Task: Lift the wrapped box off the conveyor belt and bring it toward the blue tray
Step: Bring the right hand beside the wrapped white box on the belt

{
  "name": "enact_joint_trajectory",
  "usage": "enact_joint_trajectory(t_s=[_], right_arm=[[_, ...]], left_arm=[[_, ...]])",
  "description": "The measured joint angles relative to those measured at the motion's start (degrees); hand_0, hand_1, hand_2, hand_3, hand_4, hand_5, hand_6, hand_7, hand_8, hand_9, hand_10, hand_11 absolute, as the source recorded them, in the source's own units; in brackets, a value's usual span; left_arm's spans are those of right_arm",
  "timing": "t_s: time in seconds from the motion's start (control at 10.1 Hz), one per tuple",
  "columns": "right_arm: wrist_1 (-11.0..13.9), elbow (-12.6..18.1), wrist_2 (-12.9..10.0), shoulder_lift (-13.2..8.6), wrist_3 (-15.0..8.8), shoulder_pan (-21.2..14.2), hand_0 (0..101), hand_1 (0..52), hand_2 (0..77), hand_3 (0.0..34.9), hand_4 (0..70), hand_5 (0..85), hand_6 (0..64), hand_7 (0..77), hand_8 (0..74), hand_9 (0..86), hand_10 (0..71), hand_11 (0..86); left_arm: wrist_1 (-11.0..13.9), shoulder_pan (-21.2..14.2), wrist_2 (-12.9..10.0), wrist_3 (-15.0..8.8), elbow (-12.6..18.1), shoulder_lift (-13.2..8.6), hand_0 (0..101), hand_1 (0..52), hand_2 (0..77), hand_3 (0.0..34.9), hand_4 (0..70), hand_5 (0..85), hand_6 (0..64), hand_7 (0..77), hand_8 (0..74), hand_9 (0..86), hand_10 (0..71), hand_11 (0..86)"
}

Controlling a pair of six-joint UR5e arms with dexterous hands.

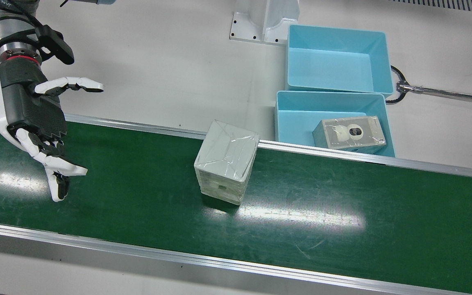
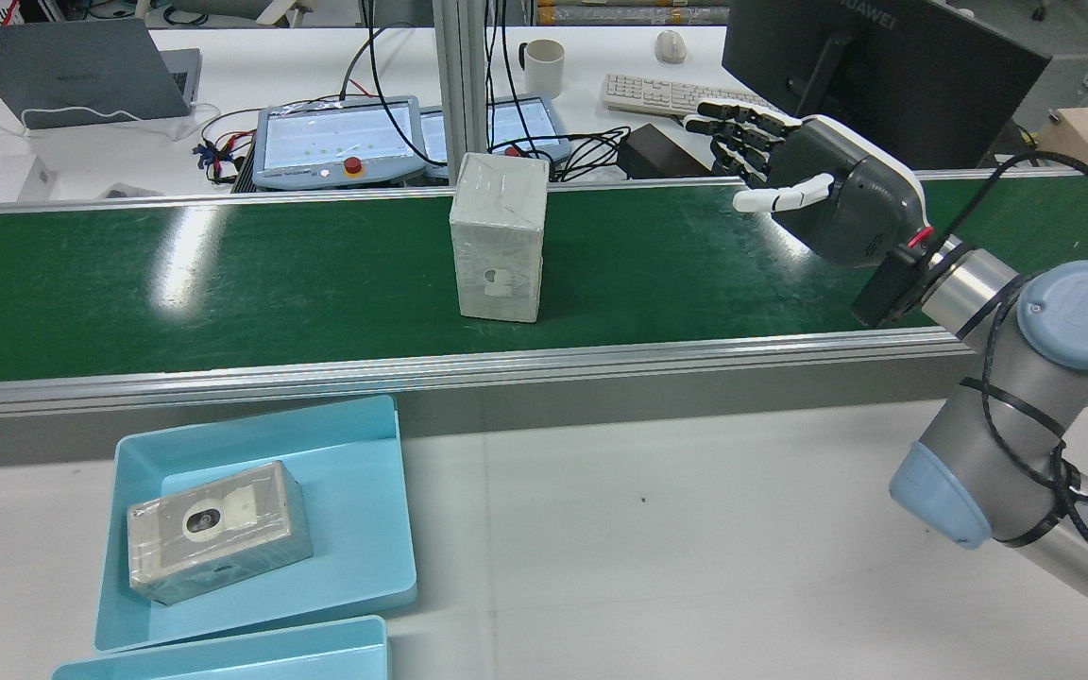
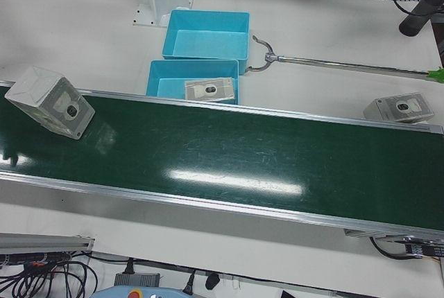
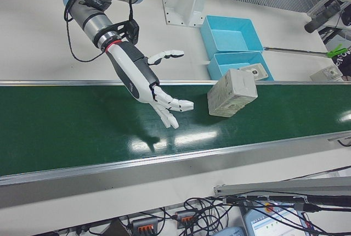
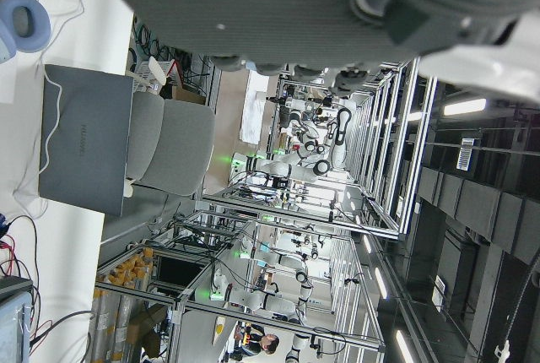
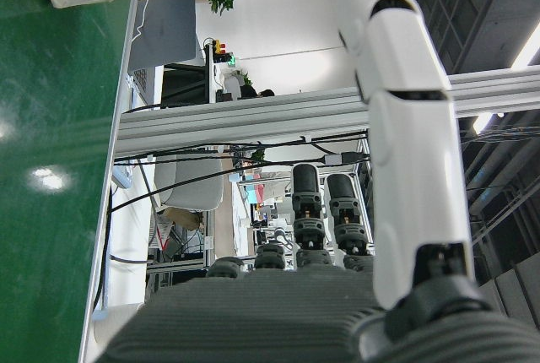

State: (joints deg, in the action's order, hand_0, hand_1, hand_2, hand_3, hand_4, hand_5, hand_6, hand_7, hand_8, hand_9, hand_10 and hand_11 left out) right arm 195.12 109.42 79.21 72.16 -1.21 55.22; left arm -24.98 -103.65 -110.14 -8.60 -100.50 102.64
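So, quick rundown, nearest stuff first going by the front view:

Belt: the green conveyor belt [image 1: 342, 229] runs across the near side, with a bare table behind it.

Box: the wrapped box [image 1: 226, 160] stands on end about mid-belt, closer to the far rail. Nothing is touching it. My guess is it's just sitting where the belt brought it, waiting to be picked.

Right hand: the right hand [image 1: 35, 123] hovers above the belt, well off to one side of the box. Its fingers are spread wide and it holds nothing. In the rear view the palm faces sideways toward the box, fingers reaching out across the belt, so it looks lined up for a side-on grab. That's only my read, though.

Trays: the nearer blue tray [image 1: 291, 123] sits just past the far rail, almost level with the box. It already has another wrapped box [image 1: 349, 133] lying flat in it. A second blue tray [image 1: 297, 61] behind it is empty.

Left hand: only its own camera shows a sliver of the left hand [image 5: 337, 8], pointing away into the room. I can't tell how its fingers are set.
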Motion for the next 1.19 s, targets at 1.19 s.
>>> enact_joint_trajectory(t_s=[1.19], right_arm=[[1.06, -2.48, -0.65, -1.78, -5.08, -3.6, 50, 18.5, 18.5, 5.6, 8.2, 19.6, 4.4, 20.2, 0.5, 3.3, 0.0, 1.6]], left_arm=[[0.0, 0.0, 0.0, 0.0, 0.0, 0.0, 0, 0.0, 0.5, 0.0, 0.0, 1.1, 0.0, 0.5, 0.5, 0.0, 0.5, 0.0]])
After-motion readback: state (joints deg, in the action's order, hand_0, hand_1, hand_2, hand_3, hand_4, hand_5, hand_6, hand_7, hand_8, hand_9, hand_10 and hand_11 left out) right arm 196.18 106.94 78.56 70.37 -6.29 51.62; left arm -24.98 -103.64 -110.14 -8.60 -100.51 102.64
